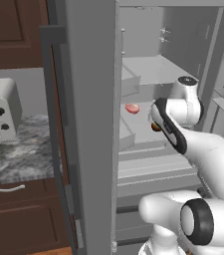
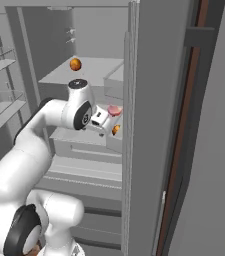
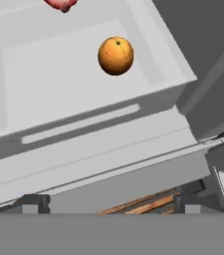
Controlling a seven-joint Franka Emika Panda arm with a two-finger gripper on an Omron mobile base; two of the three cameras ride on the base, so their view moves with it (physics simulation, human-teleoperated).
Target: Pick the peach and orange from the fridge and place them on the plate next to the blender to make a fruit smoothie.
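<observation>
One orange point(image 3: 116, 56) near shelf's point(image 3: 58, 74) front edge.

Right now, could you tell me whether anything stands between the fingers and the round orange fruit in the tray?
Nothing visible does. The round orange fruit lies on the tray floor, seen from above over the tray's front wall; the pink item sits farther back, off the line.

Open shelf room surrounds the orange point(image 3: 116, 55); the fridge point(image 3: 153, 55) wall stands just beside.
</observation>
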